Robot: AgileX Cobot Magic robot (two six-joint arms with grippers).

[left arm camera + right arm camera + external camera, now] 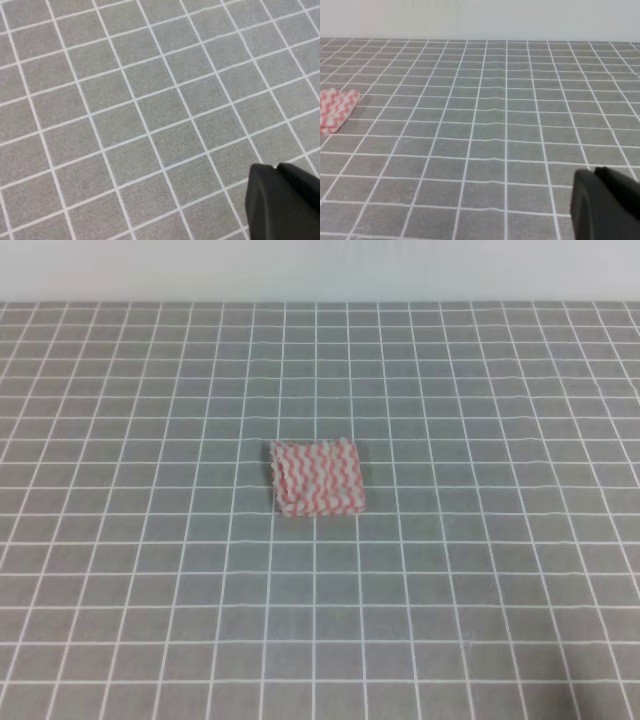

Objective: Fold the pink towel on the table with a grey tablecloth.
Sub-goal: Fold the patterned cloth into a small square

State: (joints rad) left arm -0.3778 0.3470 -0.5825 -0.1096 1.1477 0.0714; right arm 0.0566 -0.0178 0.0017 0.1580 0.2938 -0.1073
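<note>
Towel (318,478) sat folded small on the grey cloth (480,580) | folding looked done, nothing left but backing off | both tools' state: couldn't tell

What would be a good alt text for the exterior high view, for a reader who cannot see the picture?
A small pink towel with pink-and-white wavy stripes lies folded into a compact rectangle near the middle of a grey tablecloth printed with a white grid. Only a dark bit of a robot arm or gripper appears at the bottom right edge of this view.

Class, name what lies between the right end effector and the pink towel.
Only bare grey tablecloth separates the right end effector from the pink towel, shown in the right wrist view.
</note>
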